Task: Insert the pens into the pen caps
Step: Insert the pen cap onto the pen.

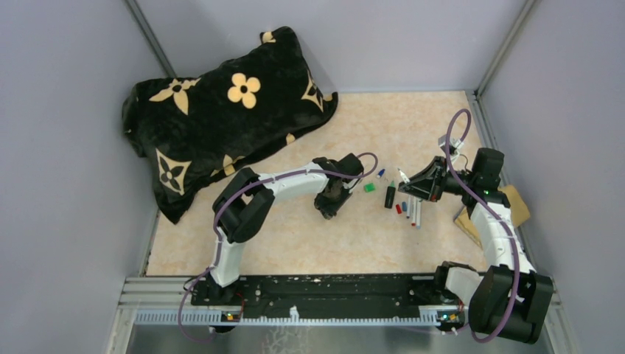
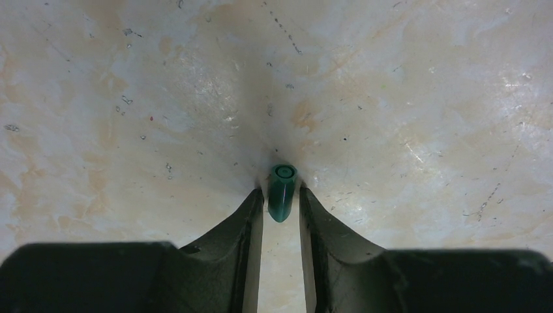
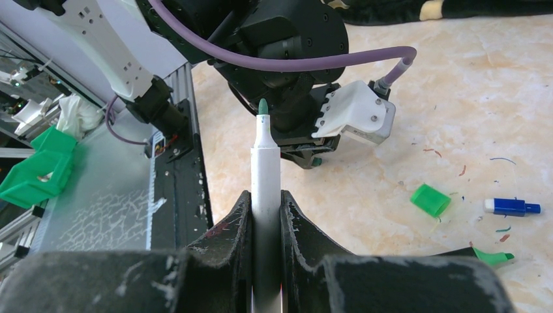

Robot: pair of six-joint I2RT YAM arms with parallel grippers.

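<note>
Beige desk (image 1: 413, 125), grey walls. L claw (image 2: 282, 197) straddles teal cap (image 2: 282, 182) close to desk. R claw (image 3: 266, 203) clamps white pen (image 3: 265, 163), green tip sticking out. Other pens (image 1: 411, 212) lie on desk nearby.

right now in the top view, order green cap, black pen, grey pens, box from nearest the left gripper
1. green cap, just right of the left gripper
2. black pen, further right
3. grey pens, right of that
4. box, far right edge
</note>
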